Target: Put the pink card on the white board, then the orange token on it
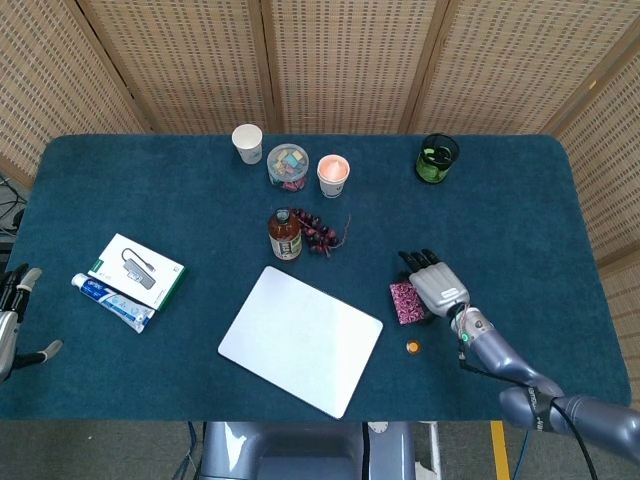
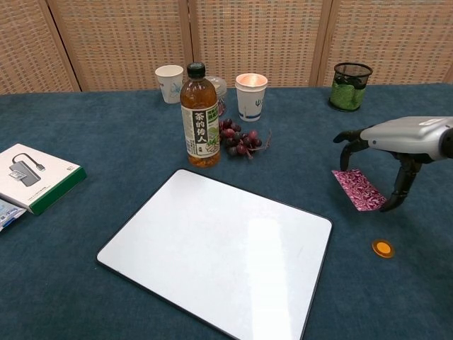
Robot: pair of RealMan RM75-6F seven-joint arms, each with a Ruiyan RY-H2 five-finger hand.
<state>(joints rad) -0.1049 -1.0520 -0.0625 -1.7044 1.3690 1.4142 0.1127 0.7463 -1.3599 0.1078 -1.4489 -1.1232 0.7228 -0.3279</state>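
Note:
The patterned pink card (image 2: pixel 357 189) hangs tilted just above the blue cloth, pinched between the fingers and thumb of my right hand (image 2: pixel 403 138). From the head view the same card (image 1: pixel 406 301) pokes out left of that hand (image 1: pixel 435 287). The orange token (image 2: pixel 383 248) lies on the cloth a little nearer than the card, also seen from above (image 1: pixel 412 347). Left of both, the white board (image 2: pixel 219 248) lies flat and bare (image 1: pixel 300 340). My left hand (image 1: pixel 15 320) sits at the far left edge, fingers apart and holding nothing.
Behind the board stand a tea bottle (image 2: pixel 199 117) and a bunch of grapes (image 2: pixel 241 139). Two paper cups (image 2: pixel 251 95) and a green mesh holder (image 2: pixel 350 86) line the back. A boxed adapter (image 2: pixel 32 177) and a toothpaste tube (image 1: pixel 110 303) lie at the left.

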